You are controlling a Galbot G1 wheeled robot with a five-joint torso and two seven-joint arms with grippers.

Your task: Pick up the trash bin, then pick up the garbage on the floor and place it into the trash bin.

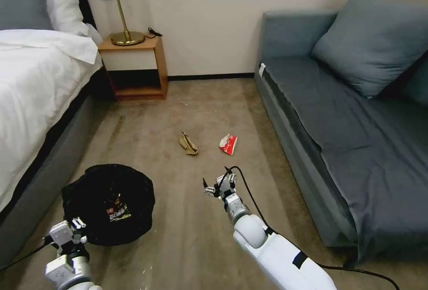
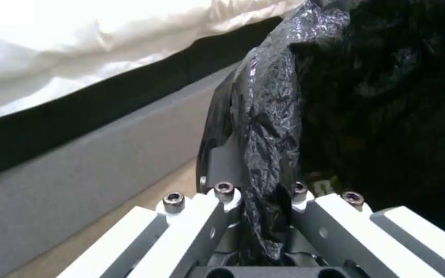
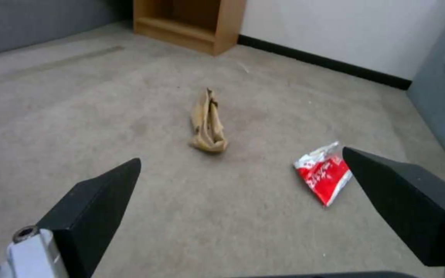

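The low round trash bin lined with crinkled black plastic (image 1: 108, 203) is held at its near rim by the left gripper (image 1: 76, 230), whose jaws are clamped on the bag-covered rim (image 2: 264, 154), beside the grey bed base (image 1: 40, 183). Snack wrappers can be seen inside it. Two pieces of garbage lie on the beige carpet (image 1: 178, 245) near its middle: a crumpled tan scrap (image 3: 208, 122) and, just beside it towards the grey sofa (image 1: 339, 125), a flat red-and-white wrapper (image 3: 324, 172). The right gripper (image 3: 240, 193) hovers short of both, its black jaws spread wide. Both pieces are judged light and limp; the scrap's raised folded ridge offers the surest pinch, while the slick, flat wrapper is best taken at its lifted edge.
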